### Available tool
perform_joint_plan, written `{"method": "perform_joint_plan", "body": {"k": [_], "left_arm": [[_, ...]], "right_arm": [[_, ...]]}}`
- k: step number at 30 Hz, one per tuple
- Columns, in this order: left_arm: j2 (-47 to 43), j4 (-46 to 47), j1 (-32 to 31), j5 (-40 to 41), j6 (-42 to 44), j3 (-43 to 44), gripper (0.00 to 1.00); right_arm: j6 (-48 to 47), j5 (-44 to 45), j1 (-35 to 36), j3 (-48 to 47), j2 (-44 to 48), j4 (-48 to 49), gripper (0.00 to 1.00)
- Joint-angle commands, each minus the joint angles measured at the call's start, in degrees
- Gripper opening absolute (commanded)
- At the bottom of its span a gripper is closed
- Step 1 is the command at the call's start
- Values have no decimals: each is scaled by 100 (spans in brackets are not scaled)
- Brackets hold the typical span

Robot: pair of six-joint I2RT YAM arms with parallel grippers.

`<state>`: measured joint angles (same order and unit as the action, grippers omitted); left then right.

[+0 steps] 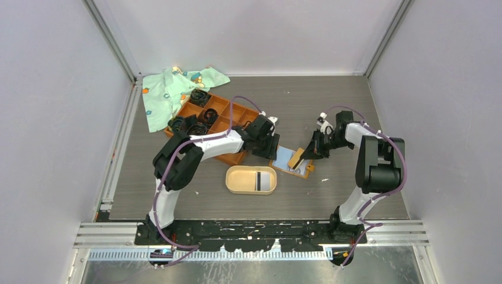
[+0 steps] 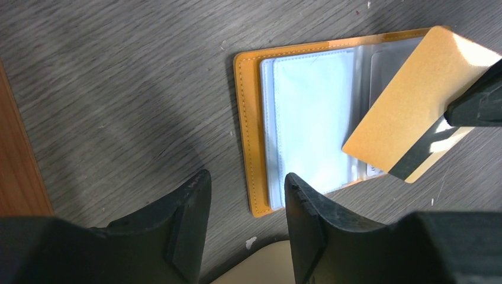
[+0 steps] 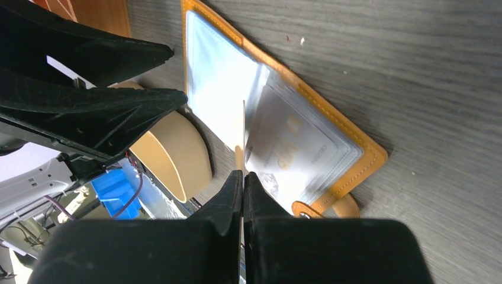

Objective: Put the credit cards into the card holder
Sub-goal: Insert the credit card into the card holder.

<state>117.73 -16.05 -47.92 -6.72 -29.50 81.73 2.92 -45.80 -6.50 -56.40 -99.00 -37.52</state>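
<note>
**Step in hand: put the held card into a clear sleeve of the wallet.**

**Present state**
- The right gripper (image 3: 243, 177) has its jaws pressed together on one corner of a gold-coloured plastic credit card (image 2: 408, 97) with a black magnetic stripe.
- The card hangs tilted above the open orange stitched wallet (image 2: 308, 118) with clear plastic sleeves. The wallet lies flat on the grey wood-grain counter (image 2: 118, 89).
- The left gripper (image 2: 247, 184) hovers at the wallet's outer edge, jaws spread and pinching nothing.
- The beige oval tray with a raised rim stands just beside the wallet, toward the arm bases. A second card with a dark stripe (image 1: 258, 180) lies on its floor.

**Procedure**
1. Check that the held card is lined up with a sleeve's opening before pushing it in. The views do not settle this. A snagged edge would likely drag the light wallet.
2. If the wallet lifts, use the left gripper to pin its orange border to the counter.
3. Guide the card to the mouth of a clear sleeve, passing clear of the left gripper, which stands close to the path.
4. Level the card, slide it into the sleeve, then release. A corner grip probably lets the card pivot, so move slowly.
</note>
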Motion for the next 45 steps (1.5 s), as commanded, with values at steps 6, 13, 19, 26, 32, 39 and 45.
{"method": "perform_joint_plan", "body": {"k": [6,13,19,26,32,39,45], "left_arm": [[213,-206,12,-126,60,360,47],[267,-228,11,-196,18,390,44],[313,-267,11,-246,6,412,43],[398,-294,11,-329,-28,429,40],[486,-382,14,-383,-19,516,35],[562,-410,12,-464,-33,569,33],[577,-422,11,-503,-56,589,32]], "right_arm": [[228,118,-53,193,484,266,1],[310,36,-53,236,350,379,1],[392,-21,-53,262,77,499,1],[449,-189,-53,268,-107,610,1],[490,-559,-53,287,-157,752,1],[511,-569,-53,288,-286,800,1],[589,-694,-53,318,-441,885,1]]}}
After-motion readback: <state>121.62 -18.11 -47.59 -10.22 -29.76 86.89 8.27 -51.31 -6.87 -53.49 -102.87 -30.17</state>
